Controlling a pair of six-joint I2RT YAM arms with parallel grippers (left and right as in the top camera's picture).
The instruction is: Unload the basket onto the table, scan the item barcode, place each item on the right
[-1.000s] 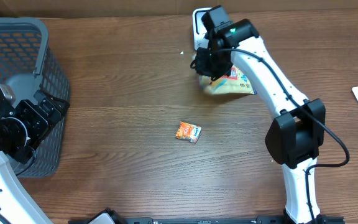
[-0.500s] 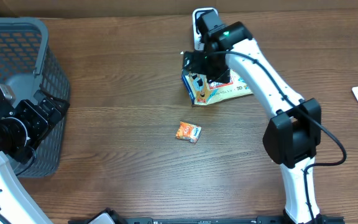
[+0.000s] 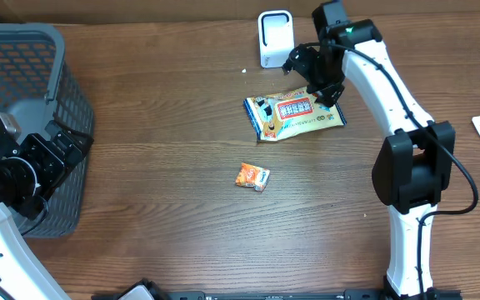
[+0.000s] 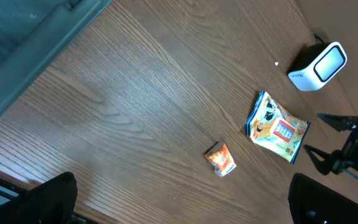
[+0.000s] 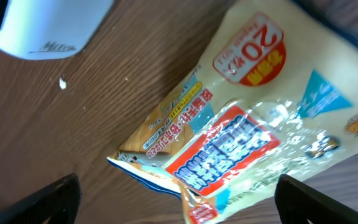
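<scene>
The right gripper [image 3: 312, 77] stands with its jaws spread wide and nothing between them. In the overhead view it hangs over the 1 o'clock corner of the printed packet [image 3: 294, 117]. In the right wrist view the two dark fingertips [image 5: 48, 199] sit far apart at the lower corners, with the packet [image 5: 247, 130] lying below them.

The packet lies flat on the wooden table [image 3: 157, 108], printed face up. It is near the white scanner [image 3: 275, 37], at about 5 o'clock from it, and does not touch it.

A small orange sachet [image 3: 252, 177] lies apart from the packet, at about 7 o'clock from it.

The left gripper [image 3: 61, 158] is also wide open and empty. It sits at the table's 9 o'clock edge, beside the grey mesh basket [image 3: 23, 50].
</scene>
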